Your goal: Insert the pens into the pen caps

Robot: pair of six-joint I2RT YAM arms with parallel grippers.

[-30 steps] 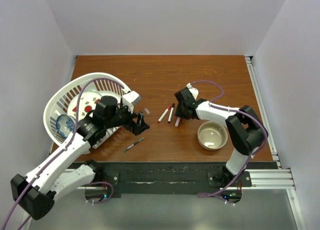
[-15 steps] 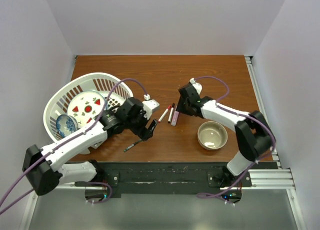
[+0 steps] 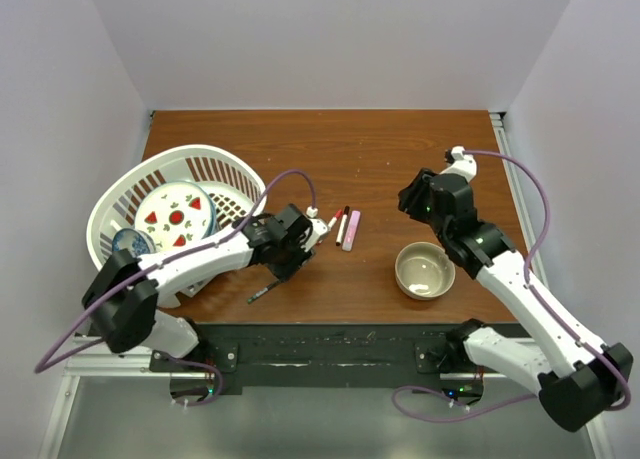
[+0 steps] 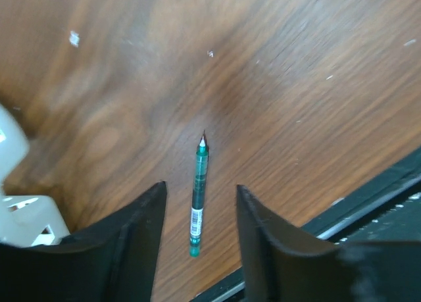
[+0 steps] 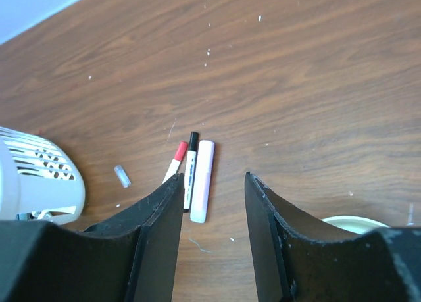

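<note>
Left end effector (image 4: 199, 187) is open, jaws straddling the thin pen (image 4: 197, 197) without touching it. The pen lies flat on the bench (image 4: 296, 85), bare tip toward 12 o'clock in the left wrist view. From the top it's at 7 o'clock from the three-pen cluster (image 3: 342, 227).

It looks light and stiff, with a smooth round barrel, so it'll likely roll if one finger lands first. Pinch across mid-barrel at the label and leave the tip end free.

Small pale cap (image 5: 122, 176) is at 9 o'clock of the cluster in the right wrist view. Right end effector (image 5: 212, 178) is open, empty, above the bench.
</note>
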